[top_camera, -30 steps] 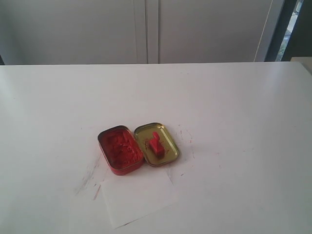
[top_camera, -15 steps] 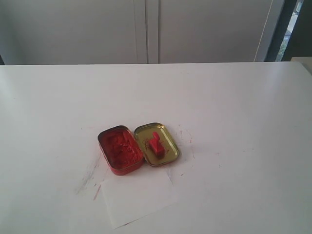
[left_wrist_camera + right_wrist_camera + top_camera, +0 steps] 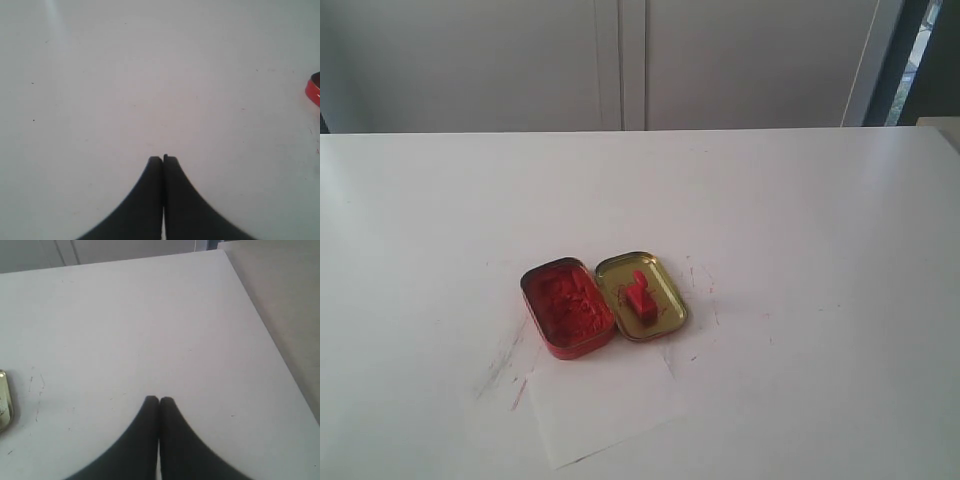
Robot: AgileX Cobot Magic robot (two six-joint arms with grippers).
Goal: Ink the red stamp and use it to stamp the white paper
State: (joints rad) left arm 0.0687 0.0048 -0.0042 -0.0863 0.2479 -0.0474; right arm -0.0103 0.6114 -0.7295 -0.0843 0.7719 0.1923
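red stamp (image 3: 639,297) lying well away from left gripper (image 3: 163,159) and right gripper (image 3: 159,400), both clenching empty, stamp sitting inside gold lid (image 3: 670,298), red tin (image 3: 572,349) holding ink

open tabletop (image 3: 800,220) all round; only ink tin (image 3: 572,346), lid (image 3: 670,300) with red stamp (image 3: 640,296) mid-table, paper just in front.

Just right of the ink tin (image 3: 572,348), touching it: the lid (image 3: 670,298), lying open side up. Inside that lid: the stamp (image 3: 640,296). Just in front of the ink tin: the paper (image 3: 605,400), flat on the table (image 3: 800,220).
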